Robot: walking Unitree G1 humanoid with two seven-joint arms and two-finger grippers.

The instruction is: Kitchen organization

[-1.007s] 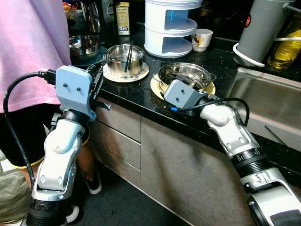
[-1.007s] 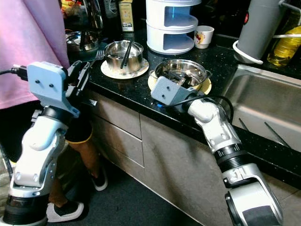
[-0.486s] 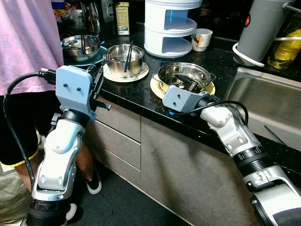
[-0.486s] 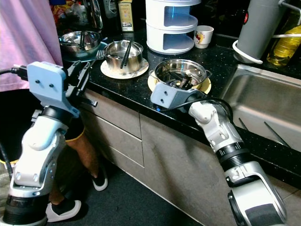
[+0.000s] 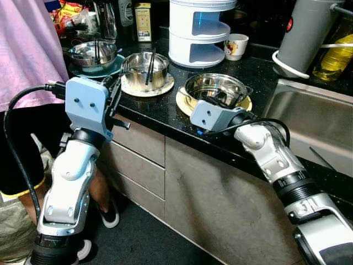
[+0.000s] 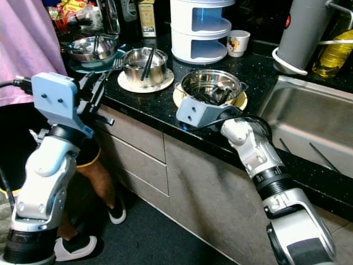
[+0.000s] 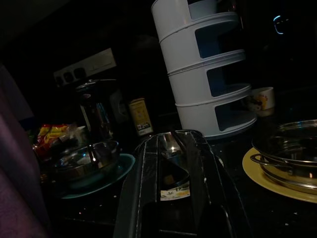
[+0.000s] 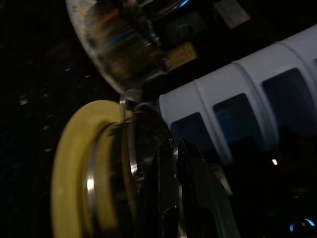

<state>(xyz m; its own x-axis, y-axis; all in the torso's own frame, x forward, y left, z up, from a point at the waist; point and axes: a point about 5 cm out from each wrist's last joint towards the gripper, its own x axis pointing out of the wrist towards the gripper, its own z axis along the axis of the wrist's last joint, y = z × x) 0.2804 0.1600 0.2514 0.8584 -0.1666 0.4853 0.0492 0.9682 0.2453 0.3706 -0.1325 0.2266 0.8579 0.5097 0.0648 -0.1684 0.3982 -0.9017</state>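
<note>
Black stone counter (image 5: 259, 77) across upper half of the head views; steel sink (image 5: 317, 118) at right edge.

Right gripper (image 8: 171, 178): at centre of the eye views, reaching over the near rim of a steel pan (image 5: 216, 88) that sits on a yellow plate (image 5: 185, 102). In the right wrist view its two black fingers lie pressed together, clenched, touching the pan rim; whether anything is pinched between them cannot be told.

Left gripper (image 5: 117, 91): centre left, held at the counter's front edge just beside a steel pot (image 5: 145, 66) with black chopsticks in it (pot rests on a pale plate). In the left wrist view its fingers stand partly open, nothing between them.

Upper left: steel bowl on a teal plate (image 5: 95, 68). Top centre: white tiered rack (image 5: 200, 30), small printed cup (image 5: 237, 46) beside it. Person in a pink shirt (image 5: 25, 52) at left edge.
</note>
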